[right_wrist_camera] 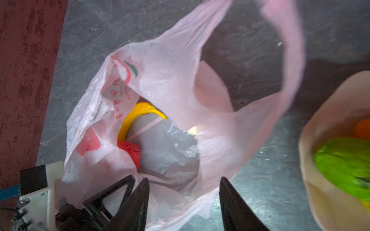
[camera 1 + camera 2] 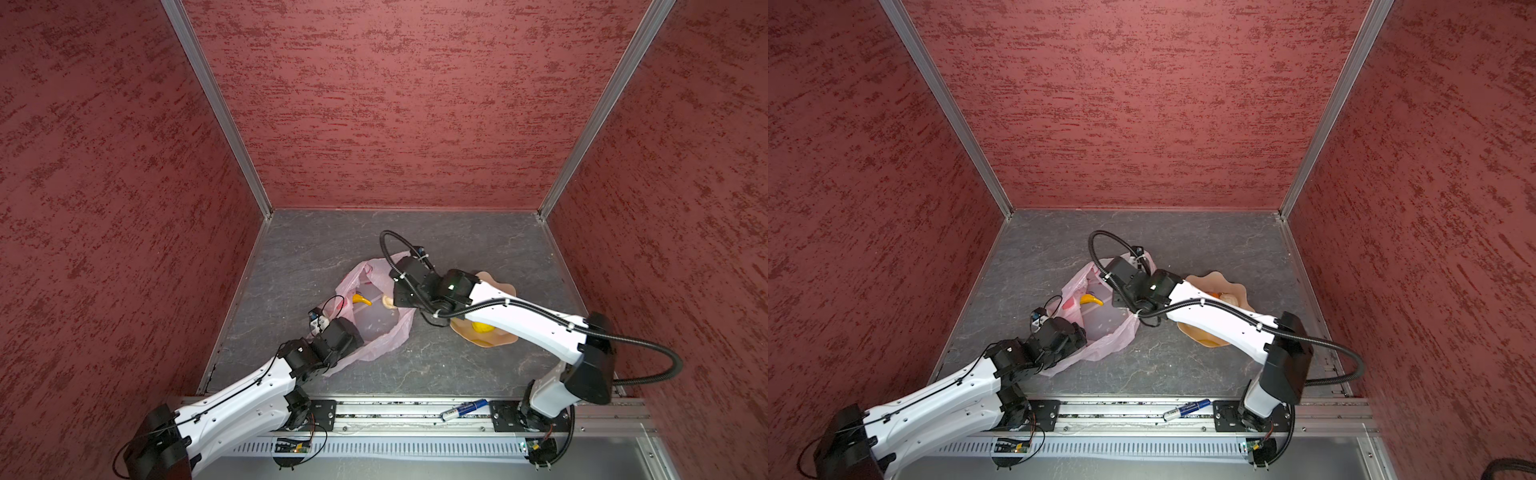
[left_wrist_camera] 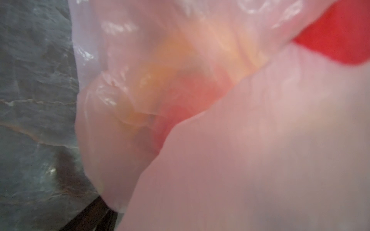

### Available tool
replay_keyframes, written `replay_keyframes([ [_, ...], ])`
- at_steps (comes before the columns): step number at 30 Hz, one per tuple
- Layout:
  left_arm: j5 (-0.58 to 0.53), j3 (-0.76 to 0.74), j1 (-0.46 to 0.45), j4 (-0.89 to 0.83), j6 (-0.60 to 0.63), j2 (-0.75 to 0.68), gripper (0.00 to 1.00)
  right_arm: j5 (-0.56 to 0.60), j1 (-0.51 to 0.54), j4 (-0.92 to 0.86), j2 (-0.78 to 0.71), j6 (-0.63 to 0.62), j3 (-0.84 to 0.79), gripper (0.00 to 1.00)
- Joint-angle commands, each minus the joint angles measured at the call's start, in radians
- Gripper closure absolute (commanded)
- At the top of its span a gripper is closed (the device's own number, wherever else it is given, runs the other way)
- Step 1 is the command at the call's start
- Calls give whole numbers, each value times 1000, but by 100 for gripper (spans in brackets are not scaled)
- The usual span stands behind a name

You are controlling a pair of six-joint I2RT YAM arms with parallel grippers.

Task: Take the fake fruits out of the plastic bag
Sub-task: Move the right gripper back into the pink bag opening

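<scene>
The right gripper (image 1: 184, 180) is seen with its two black fingers held apart above the near rim of the plastic bag (image 1: 172, 80), and no fruit is gripped by them. Beside it, the left gripper (image 1: 114, 193) is placed at the bag's mouth. One of its black triangular fingers is shown inside the opening while the rest is draped in pink film, and its jaws are set wide rather than pinched shut. The bag is spread open on the dark grey stone-patterned tabletop (image 2: 457, 249), left of centre in both top views, with one loop handle (image 1: 290, 40) arched up. Inside it a yellow banana (image 1: 138, 109) is found near the printed side, and a red textured ball (image 1: 130, 150) is seen just beside one end of it. A cream-white piece (image 2: 388, 302), partly covered by film, is seen close in front of the right gripper in a top view. Red characters (image 1: 118, 100) are printed on the film beside a red and green curved mark (image 1: 130, 69), but they are viewed from the back and cannot be read. Just right of the bag a peach petal-edged bowl (image 1: 306, 140) is set, partly covered by the right arm. A green textured ball (image 1: 344, 166), a small orange fruit (image 1: 363, 129), a yellow lemon (image 2: 482, 328) and a second cream-white piece (image 2: 1228, 299) are held in it. On the front rail (image 2: 374, 415) a blue and silver cylinder (image 2: 463, 409) is laid, its print too small to be made out.
</scene>
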Motion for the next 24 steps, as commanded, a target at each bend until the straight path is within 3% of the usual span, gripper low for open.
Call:
replay_keyframes([
  [1, 21, -11, -5, 92, 19, -2, 3, 3, 26, -18, 65, 96, 75, 43],
  [11, 58, -46, -10, 182, 28, 1, 3, -29, 21, 48, 249, 198, 125, 44],
  [24, 105, -92, -15, 168, 30, -52, 2, 41, -36, 96, 319, 339, 70, 33],
])
